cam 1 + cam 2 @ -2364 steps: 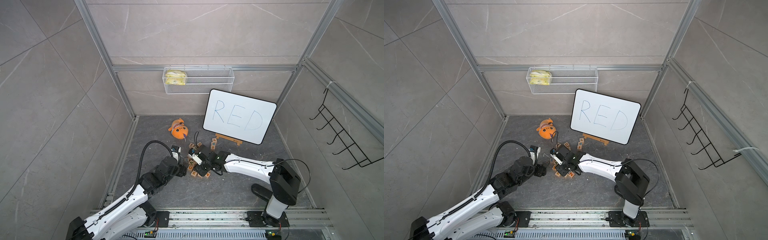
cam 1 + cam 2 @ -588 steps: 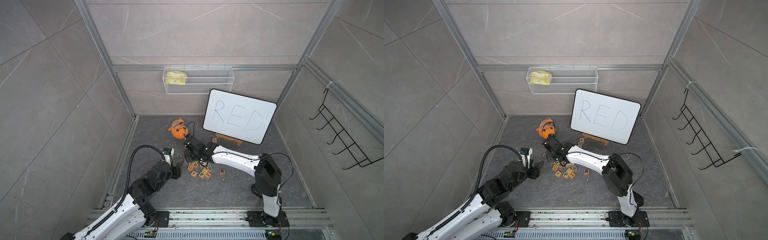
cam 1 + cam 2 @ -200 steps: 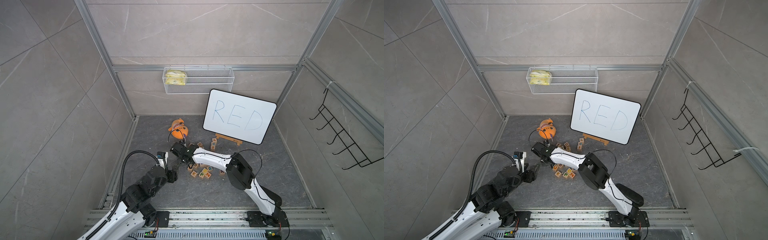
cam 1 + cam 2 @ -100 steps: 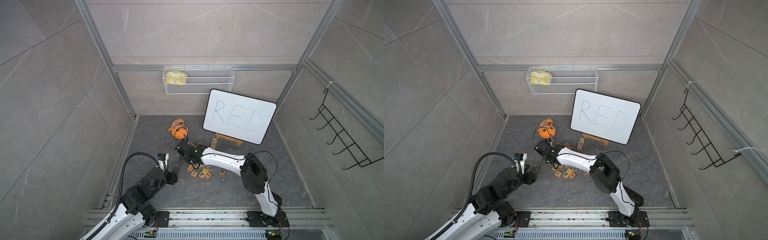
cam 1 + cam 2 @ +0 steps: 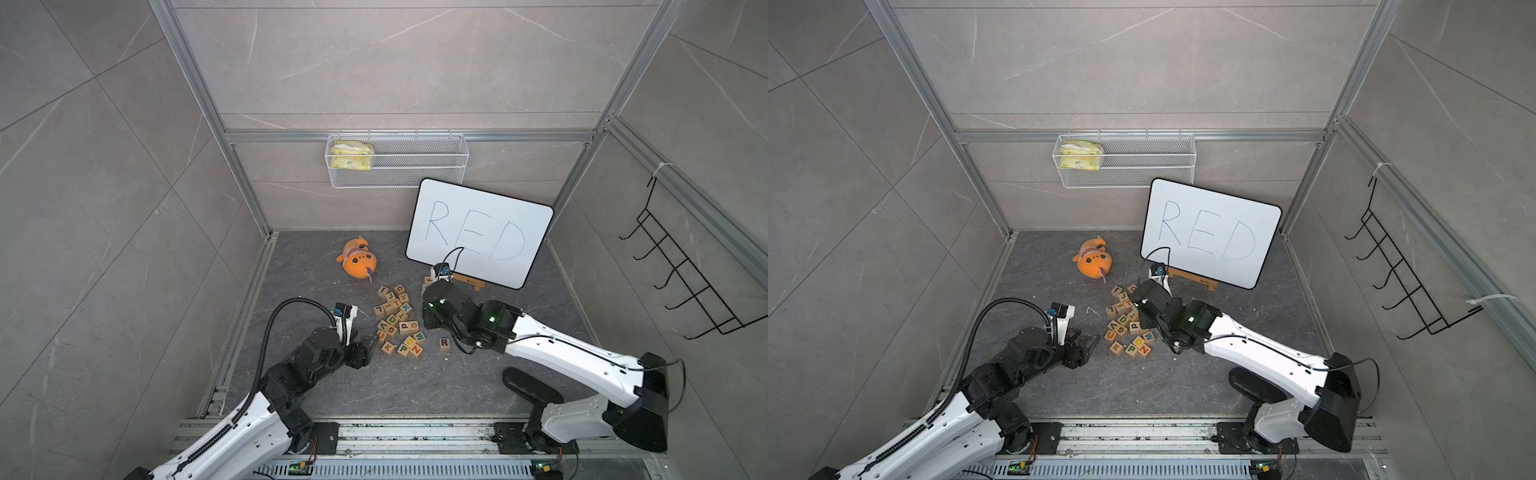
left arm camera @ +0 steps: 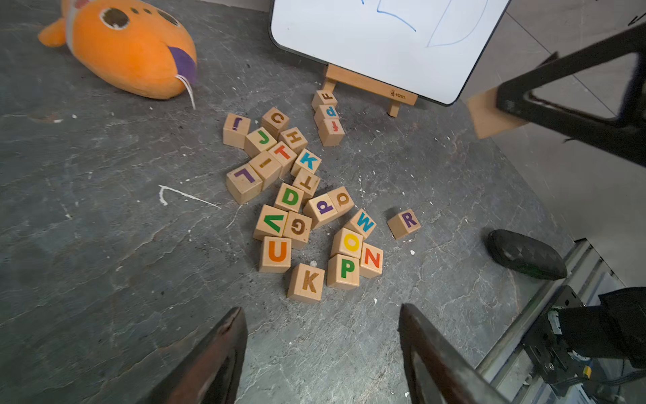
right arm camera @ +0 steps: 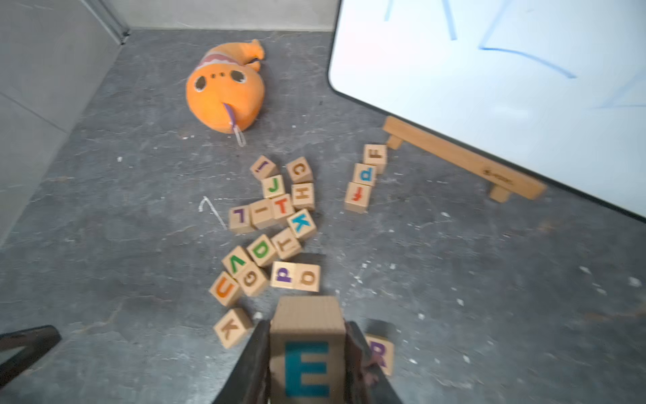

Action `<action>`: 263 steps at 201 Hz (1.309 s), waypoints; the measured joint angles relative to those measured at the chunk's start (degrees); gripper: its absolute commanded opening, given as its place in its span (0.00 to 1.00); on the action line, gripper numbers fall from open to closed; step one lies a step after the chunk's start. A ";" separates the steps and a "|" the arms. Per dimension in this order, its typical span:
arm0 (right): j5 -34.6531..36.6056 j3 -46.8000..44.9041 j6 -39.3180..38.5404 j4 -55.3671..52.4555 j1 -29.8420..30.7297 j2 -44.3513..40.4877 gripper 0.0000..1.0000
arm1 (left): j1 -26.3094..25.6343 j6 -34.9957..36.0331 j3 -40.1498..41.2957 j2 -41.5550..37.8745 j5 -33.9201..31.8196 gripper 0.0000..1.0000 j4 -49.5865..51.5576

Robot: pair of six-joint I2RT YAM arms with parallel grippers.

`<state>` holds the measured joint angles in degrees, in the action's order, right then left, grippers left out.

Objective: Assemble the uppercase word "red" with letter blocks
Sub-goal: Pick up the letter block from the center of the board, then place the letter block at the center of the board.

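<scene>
Gripped E block in right hand, off the table. Noted R block alone at 4 o'clock of pile, D block wedged mid-pile. Left hand open, empty, at 8 o'clock. Risked knocking R askew on a close set-down; risked fouling on tight neighbours going for D.

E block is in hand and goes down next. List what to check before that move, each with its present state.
1. E block clamped in right gripper: ok.
2. R block standing alone, R up, apart from the pile: ok.
3. Bare floor beside R block: ok.
4. D block free to grasp: not ok, hemmed in by the pile.
5. Spare left gripper open, empty, short of the pile: ok.
6. E block's height above the floor: well clear of it.
</scene>
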<state>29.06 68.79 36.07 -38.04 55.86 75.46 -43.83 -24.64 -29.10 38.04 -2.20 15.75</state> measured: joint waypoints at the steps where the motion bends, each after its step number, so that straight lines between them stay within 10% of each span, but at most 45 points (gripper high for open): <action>1: 0.11 -0.13 -0.02 -0.11 0.00 -0.22 0.24 | 0.00 -0.02 0.00 0.26 0.11 0.71 -0.11; 63: 6.36 -9.35 2.99 -8.66 -1.16 -11.21 0.25 | -0.28 0.02 0.00 6.91 4.13 0.71 -1.57; 263: -7.04 -25.62 5.92 11.23 -11.21 7.39 0.26 | -0.33 0.02 0.00 7.43 4.31 0.71 -2.54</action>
<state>22.02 43.18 42.00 -26.81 44.64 82.85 -44.16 -24.62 -29.10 45.47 2.11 13.21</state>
